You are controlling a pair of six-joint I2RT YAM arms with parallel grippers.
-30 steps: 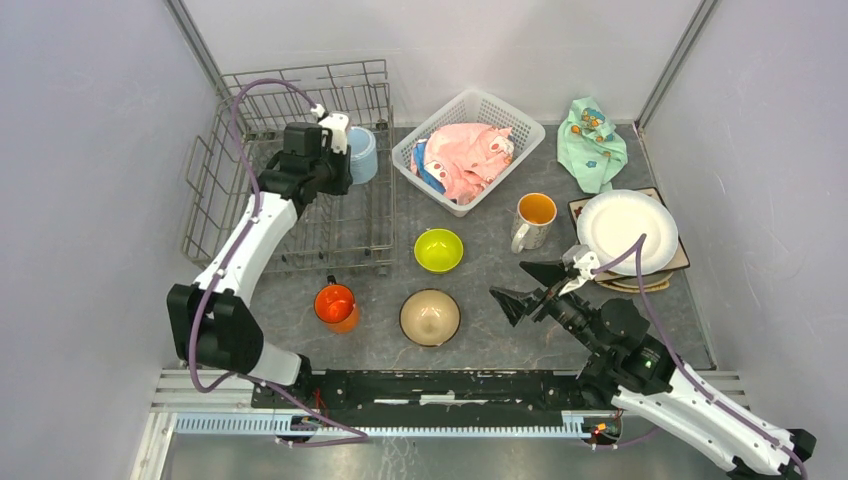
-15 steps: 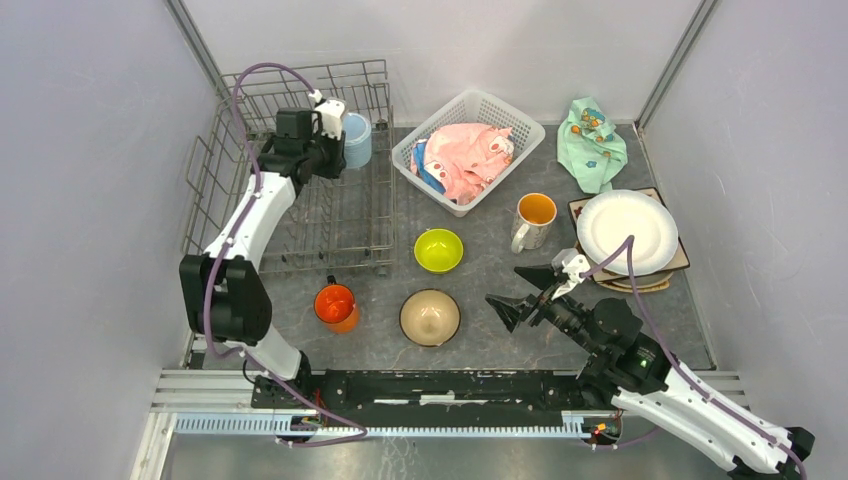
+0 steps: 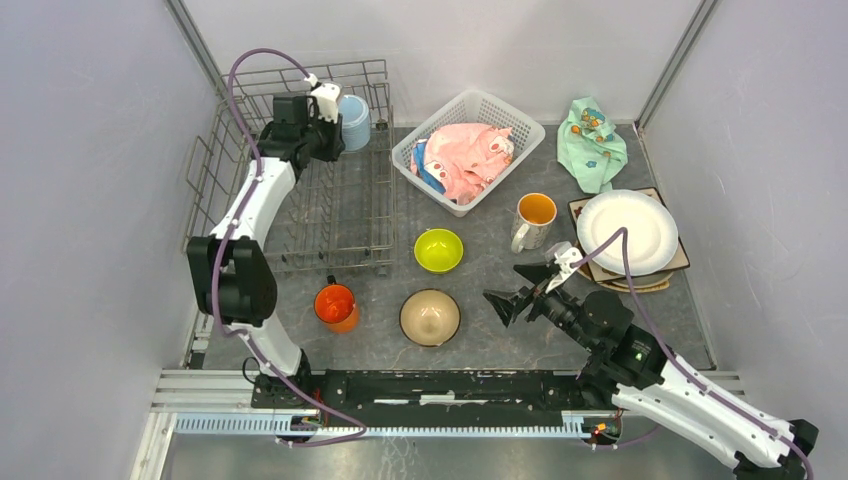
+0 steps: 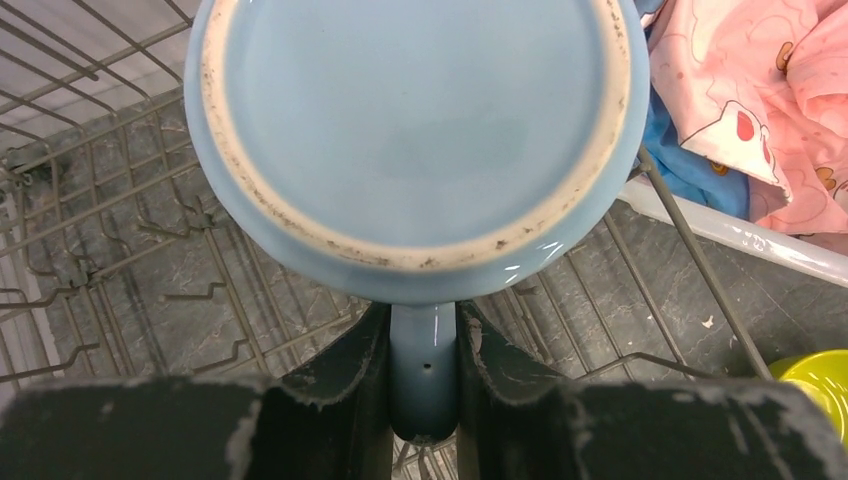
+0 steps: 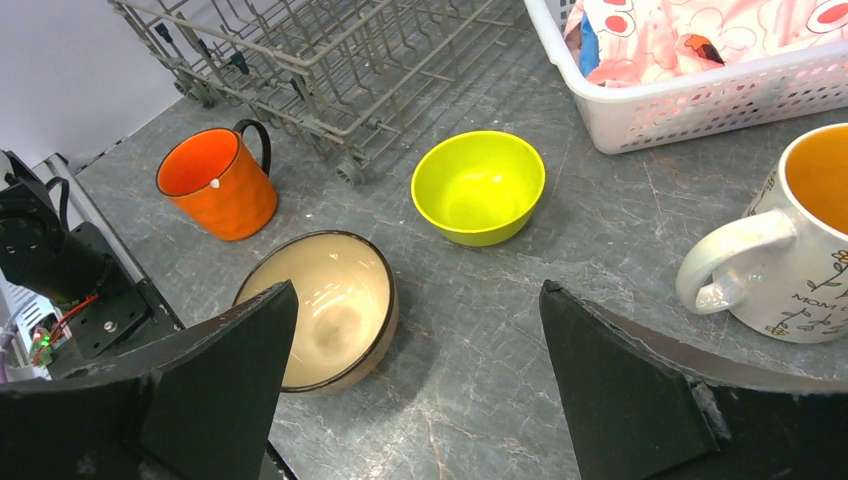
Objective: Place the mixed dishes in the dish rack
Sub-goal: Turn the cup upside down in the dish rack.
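One light-blue mug (image 4: 420, 130) over the dish rack (image 3: 205, 170).
My left end effector (image 4: 424, 335) clamps its handle (image 4: 424, 395); tines (image 4: 190, 292) lie straight below, I think; right end effector (image 5: 418, 290) spread wide.

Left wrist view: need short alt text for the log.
The left gripper is shut on the handle of a light-blue mug, whose underside fills the upper frame. Beneath it lies the grey wire dish rack; at right, a white basket with a pink cloth and a green bowl edge.
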